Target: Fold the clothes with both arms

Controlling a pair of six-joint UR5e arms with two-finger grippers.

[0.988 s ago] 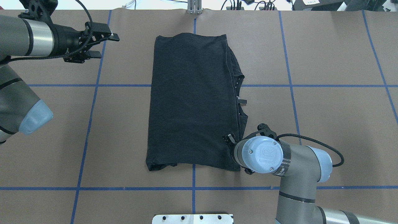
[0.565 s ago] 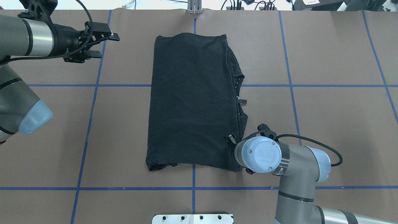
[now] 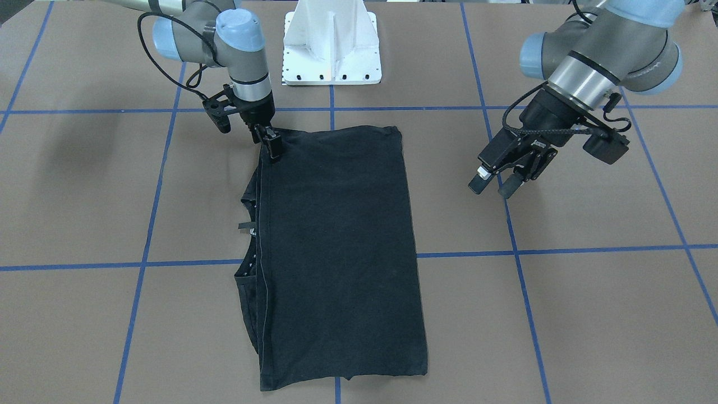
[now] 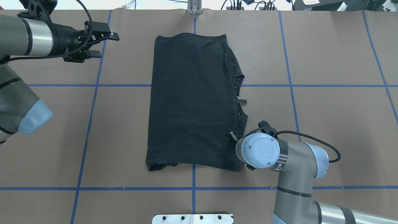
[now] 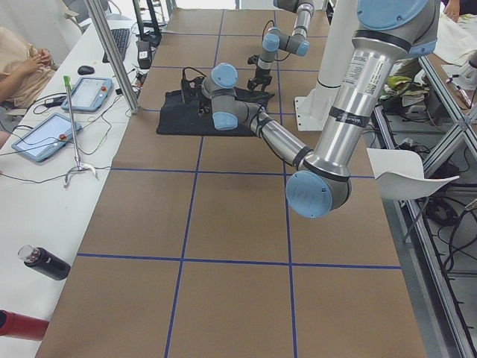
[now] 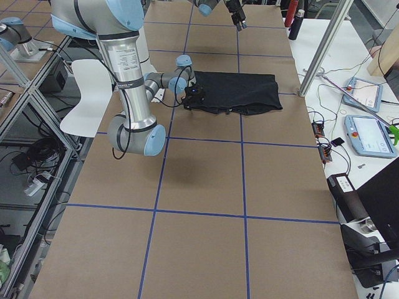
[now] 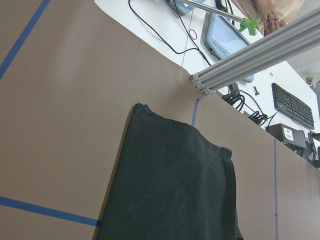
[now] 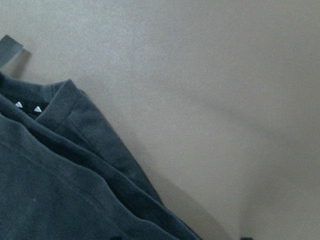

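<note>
The black T-shirt [image 4: 192, 99] lies folded into a long rectangle at mid-table, with layered edges and a collar showing along its right side [image 3: 249, 235]. My right gripper [image 3: 268, 140] points straight down at the shirt's near right corner. One fingertip [image 4: 231, 136] touches the hem, the jaws look open, and the wrist hides the rest. The right wrist view shows the shirt's stacked edges [image 8: 50, 190] from very close. My left gripper [image 4: 105, 46] hovers open and empty over bare table, far left of the shirt [image 7: 170, 190].
The white pedestal base [image 3: 331, 50] stands at the robot's edge of the table. An aluminium post [image 7: 250, 55] rises past the far edge. Blue tape lines [image 4: 93, 85] grid the brown tabletop. Tablets, cables and a seated person [image 5: 22, 60] are along the side bench.
My right wrist has shifted slightly away from the robot and lower at the shirt's corner. The shirt and left arm have not moved.
</note>
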